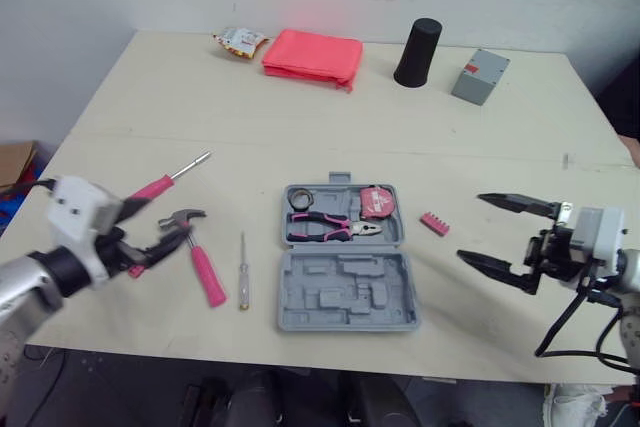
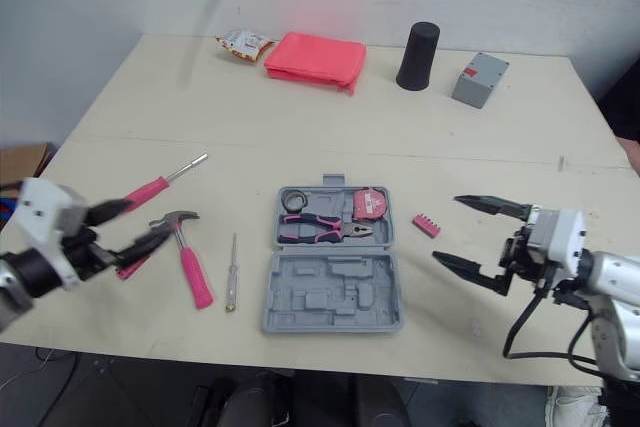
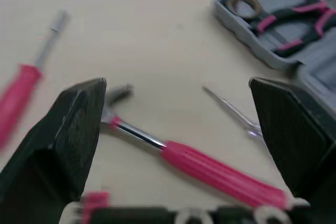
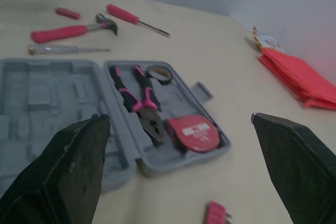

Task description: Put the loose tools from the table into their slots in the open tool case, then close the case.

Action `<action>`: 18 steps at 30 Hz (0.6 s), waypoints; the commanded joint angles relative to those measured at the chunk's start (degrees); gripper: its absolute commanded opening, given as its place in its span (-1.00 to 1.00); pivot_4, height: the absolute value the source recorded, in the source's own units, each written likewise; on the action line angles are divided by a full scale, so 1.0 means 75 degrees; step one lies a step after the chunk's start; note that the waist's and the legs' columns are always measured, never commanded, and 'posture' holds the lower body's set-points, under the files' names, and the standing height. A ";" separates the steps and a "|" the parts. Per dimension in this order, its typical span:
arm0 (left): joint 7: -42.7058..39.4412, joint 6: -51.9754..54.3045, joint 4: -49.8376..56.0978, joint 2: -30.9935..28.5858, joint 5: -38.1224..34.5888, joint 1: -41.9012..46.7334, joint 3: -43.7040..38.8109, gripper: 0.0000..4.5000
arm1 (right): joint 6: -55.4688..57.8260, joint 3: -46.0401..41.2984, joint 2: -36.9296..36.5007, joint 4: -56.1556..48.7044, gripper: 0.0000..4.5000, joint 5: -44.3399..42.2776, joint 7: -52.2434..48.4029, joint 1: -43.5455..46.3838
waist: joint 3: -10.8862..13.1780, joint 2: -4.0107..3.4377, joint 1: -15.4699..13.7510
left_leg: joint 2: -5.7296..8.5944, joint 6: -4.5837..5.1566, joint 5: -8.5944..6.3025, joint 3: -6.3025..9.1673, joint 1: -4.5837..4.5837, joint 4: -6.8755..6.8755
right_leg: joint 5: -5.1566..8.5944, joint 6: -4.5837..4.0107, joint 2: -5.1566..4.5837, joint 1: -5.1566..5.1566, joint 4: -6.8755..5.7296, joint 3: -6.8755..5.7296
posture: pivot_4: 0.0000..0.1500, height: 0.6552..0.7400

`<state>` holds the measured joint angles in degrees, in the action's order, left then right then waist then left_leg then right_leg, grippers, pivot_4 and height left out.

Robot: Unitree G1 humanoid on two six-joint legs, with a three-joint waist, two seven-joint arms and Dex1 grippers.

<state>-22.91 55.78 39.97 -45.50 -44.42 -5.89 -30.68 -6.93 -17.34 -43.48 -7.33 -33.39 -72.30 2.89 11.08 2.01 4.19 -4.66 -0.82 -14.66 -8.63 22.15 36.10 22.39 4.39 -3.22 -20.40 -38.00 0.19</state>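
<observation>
Left claw (image 3: 177,85) hangs wide open, empty, over hammer (image 1: 200,257): probably head-heavy and stiff, so grip pink handle near head.

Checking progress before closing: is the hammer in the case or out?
Out. The hammer lies on the table, left of the open case.

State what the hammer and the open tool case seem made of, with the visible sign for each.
Pink-handled claw hammer: head and neck look like polished metal, silvery and glinting; grip probably matt pink plastic or rubber. Open grey tool case: probably moulded plastic, matt, with tool-shaped recesses.
</observation>
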 commanded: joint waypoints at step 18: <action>0.4243 0.4896 0.2012 0.2883 0.0025 0.1602 0.2306 0.96 | 0.0265 0.0666 0.0208 -0.0622 1.00 -0.0419 -0.0517 0.0778 | -0.0002 -0.0004 -0.0182 | -0.0009 -0.0038 0.0016 0.0025 0.0000 0.0022 | -0.0004 -0.0008 0.0052 0.0019 0.0024 0.0019 | 1.00 1.00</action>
<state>8.13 92.54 53.60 -23.73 -45.91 6.33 -14.17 -5.09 -11.86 -42.06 -9.71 -35.23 -76.31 8.29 11.06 1.99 2.83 -4.74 -1.13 -14.53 -8.44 22.15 36.27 22.37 4.32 -2.80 -20.26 -37.82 0.33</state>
